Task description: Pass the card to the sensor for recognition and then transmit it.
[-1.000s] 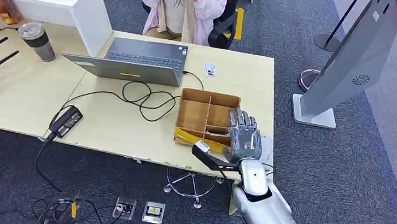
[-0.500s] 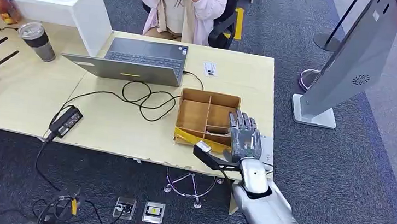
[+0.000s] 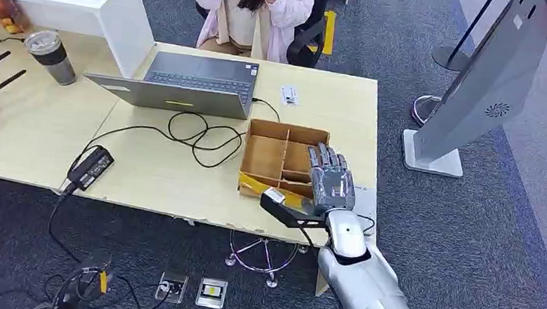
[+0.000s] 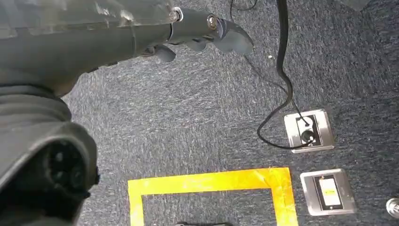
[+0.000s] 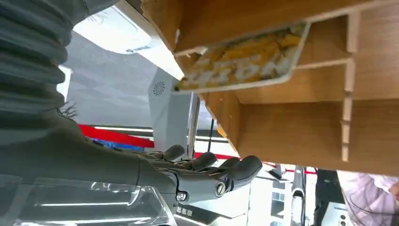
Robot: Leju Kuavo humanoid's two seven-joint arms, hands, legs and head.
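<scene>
While the card sits in a compartment of the wooden box at the table edge, hovers flat over it: right robot hand, spread wide, empty, probably lining up the pick. Left robot hand loose, empty, hanging above carpet.

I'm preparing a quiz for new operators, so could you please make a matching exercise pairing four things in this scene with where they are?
Things:
1. laptop
2. card
3. right hand
4. tumbler

Places:
A. at the wooden box's right edge, fingers spread
B. desk's far left part, beside the white shelf
C. inside a compartment of the wooden box
D. middle of the desk, in front of the seated person

Pairs: 1-D, 2-C, 3-A, 4-B
</scene>
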